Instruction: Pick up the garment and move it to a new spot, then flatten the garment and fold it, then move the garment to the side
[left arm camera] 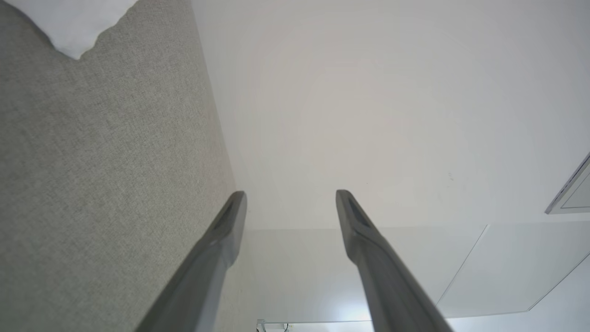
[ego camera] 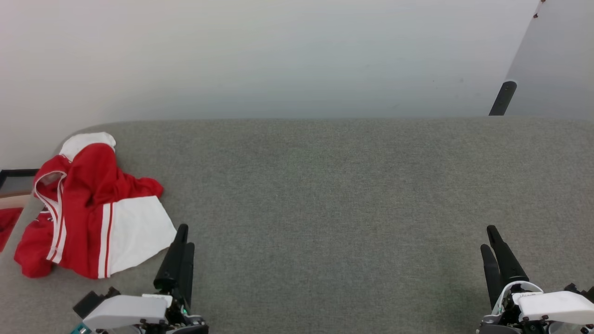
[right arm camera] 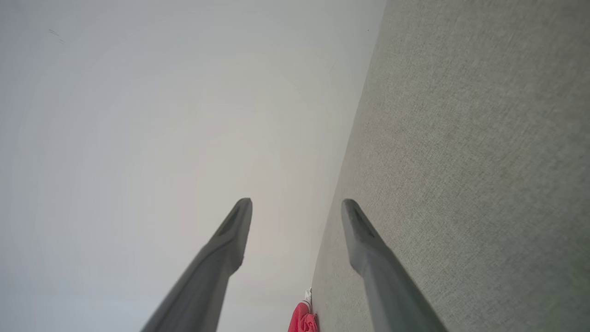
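The garment (ego camera: pixel 90 211), a red jersey with white sleeves and red-and-white striped trim, lies crumpled at the left end of the grey fabric table (ego camera: pixel 334 195). Just to its right, at the lower left of the head view, my left gripper (ego camera: pixel 184 234) stands open and empty, its tips close to the white sleeve. A white corner of the garment (left arm camera: pixel 73 23) shows at the top left of the left wrist view, beyond my left gripper (left arm camera: pixel 290 196). My right gripper (ego camera: pixel 488 236) is open and empty far to the right. In the right wrist view my right gripper (right arm camera: pixel 297 205) is open, and the garment (right arm camera: pixel 303 318) is small and distant.
A white wall (ego camera: pixel 278 55) rises behind the table. A dark post (ego camera: pixel 502 98) stands at the back right. At the far left edge, off the table, lie a dark-framed thing (ego camera: pixel 14 178) and a plain red cloth (ego camera: pixel 7 225). Bare grey fabric spans the space between the grippers.
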### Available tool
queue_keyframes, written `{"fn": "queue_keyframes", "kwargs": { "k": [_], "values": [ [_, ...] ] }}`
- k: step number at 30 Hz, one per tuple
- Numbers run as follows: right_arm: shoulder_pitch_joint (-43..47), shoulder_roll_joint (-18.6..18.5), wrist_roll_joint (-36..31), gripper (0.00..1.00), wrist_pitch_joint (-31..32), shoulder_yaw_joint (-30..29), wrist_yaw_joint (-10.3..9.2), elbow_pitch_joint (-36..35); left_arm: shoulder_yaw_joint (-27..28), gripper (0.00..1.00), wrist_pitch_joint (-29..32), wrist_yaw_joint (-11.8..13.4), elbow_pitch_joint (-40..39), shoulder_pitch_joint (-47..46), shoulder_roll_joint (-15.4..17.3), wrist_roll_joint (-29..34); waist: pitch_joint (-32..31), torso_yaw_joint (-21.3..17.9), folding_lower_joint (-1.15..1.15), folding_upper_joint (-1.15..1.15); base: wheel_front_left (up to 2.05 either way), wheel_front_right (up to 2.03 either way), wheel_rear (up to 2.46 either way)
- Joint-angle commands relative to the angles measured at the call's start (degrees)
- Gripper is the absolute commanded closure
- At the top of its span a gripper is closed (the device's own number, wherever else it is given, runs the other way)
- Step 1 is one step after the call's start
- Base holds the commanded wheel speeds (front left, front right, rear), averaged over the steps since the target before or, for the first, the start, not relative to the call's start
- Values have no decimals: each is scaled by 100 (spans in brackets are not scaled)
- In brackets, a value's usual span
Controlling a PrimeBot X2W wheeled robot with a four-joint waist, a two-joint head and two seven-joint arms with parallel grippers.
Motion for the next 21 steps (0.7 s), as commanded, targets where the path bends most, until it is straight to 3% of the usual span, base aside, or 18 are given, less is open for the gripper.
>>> {"fn": "queue_keyframes", "kwargs": {
  "k": [1,12,21],
  "values": [
    [-97,-50,-127,0,-46,39,2,-110,-47,0,-48,27,-152,-45,58,90,-5,0,0,0,0,0,0],
    [-94,-101,-928,0,-223,181,3,-197,-352,0,-334,181,-319,-5,311,682,-44,9,0,0,0,0,0],
    [-119,-145,-2327,0,-388,205,3,-184,-648,0,-612,436,-317,-39,581,1663,-75,18,0,0,0,0,0]
  ]
}}
